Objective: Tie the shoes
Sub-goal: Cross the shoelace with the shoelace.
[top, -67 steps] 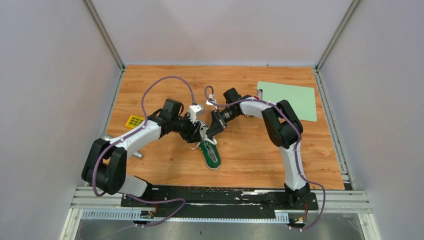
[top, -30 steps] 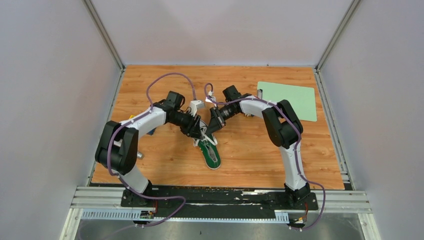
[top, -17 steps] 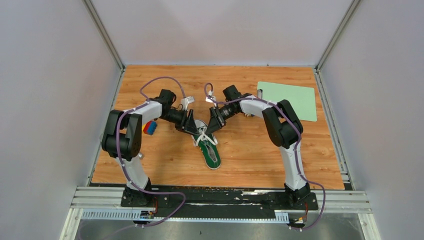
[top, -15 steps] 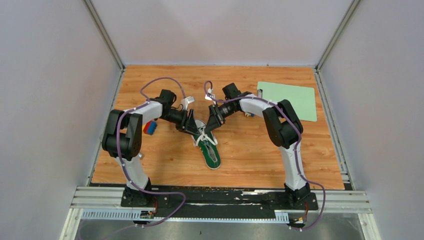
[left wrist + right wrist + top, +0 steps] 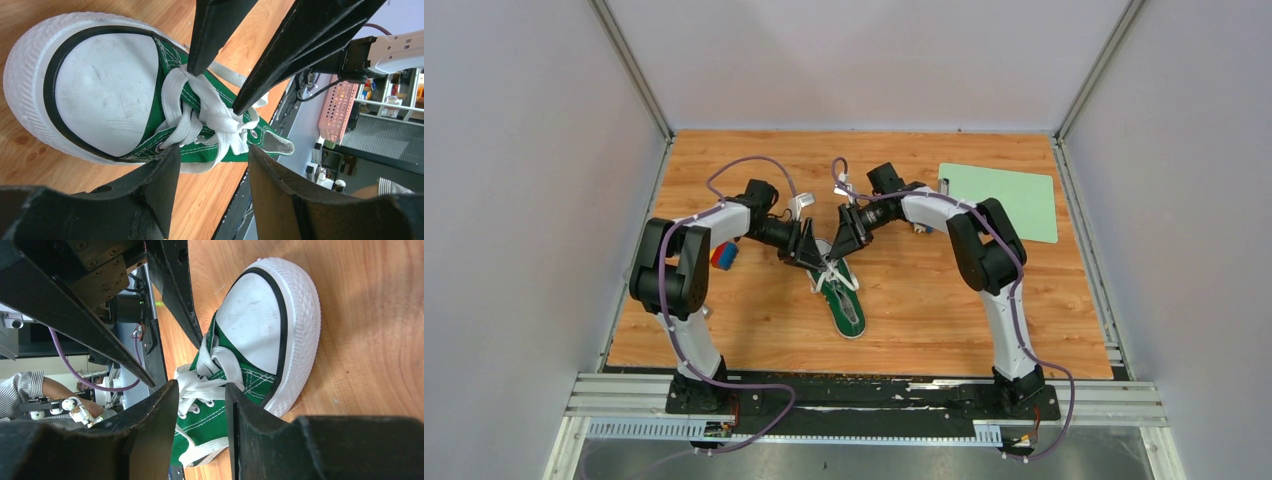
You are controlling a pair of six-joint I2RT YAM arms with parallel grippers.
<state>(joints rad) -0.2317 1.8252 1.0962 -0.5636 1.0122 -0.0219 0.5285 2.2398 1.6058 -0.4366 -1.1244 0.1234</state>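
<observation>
Top external view: the green sneaker (image 5: pixel 844 308) stands on its sole mid-table (image 5: pixel 944 300), toe toward the far wall, with the white laces (image 5: pixel 210 117) bunched over the tongue. The left gripper (image 5: pixel 212 155) and right gripper (image 5: pixel 201 387) flank the laces, both with fingers apart and clamping nothing. Each should close on its own strand before pulling outward evenly. Since 2.2 s ago the left arm has swung its elbow inward, uncovering a red-and-blue block (image 5: pixel 722 255)

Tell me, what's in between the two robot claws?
The white laces of the green sneaker lie between the left gripper and the right gripper; the left wrist view shows it best.
</observation>
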